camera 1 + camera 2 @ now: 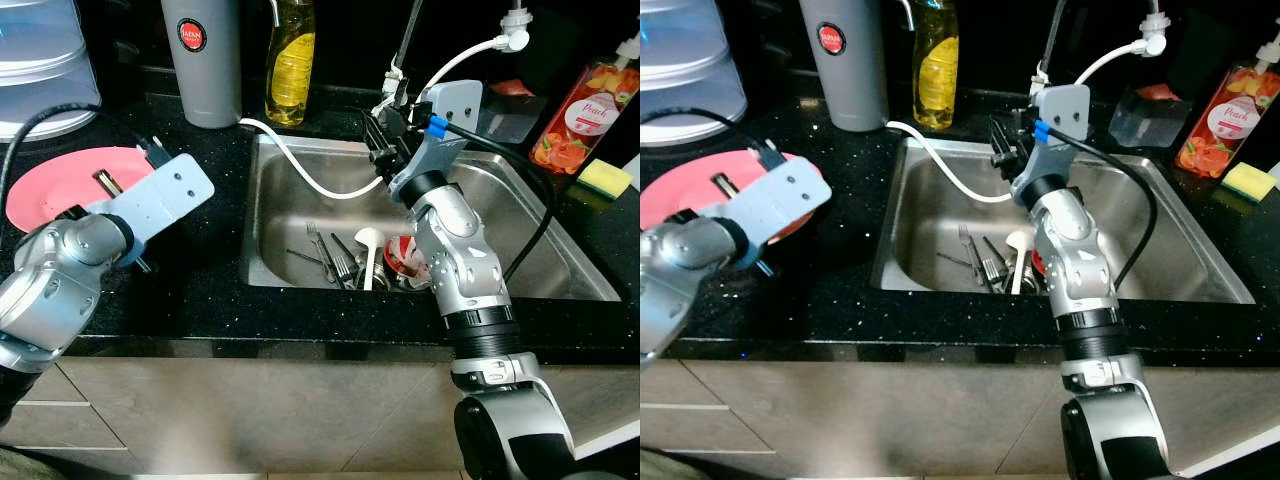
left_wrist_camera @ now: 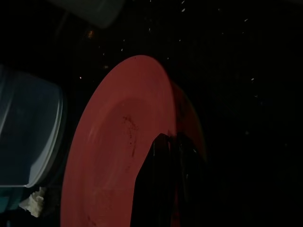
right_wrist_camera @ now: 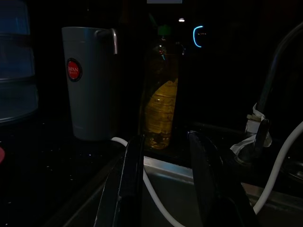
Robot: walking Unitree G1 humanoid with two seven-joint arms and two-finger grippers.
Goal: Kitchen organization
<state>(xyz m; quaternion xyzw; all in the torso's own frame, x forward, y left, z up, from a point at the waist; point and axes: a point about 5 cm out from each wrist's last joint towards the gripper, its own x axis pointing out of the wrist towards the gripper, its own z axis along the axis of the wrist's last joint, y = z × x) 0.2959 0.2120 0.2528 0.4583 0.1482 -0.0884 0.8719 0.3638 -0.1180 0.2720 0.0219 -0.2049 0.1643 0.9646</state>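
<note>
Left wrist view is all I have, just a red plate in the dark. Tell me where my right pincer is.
Observer: The right pincer hangs over the sink's back edge, beside the white hose.
Operator: Give me its fingers.
Observer: Open, nothing between them; they point toward the yellow bottle.
Operator: Say what's in the sink.
Observer: Forks, a white spoon and a red-and-white cup.
</note>
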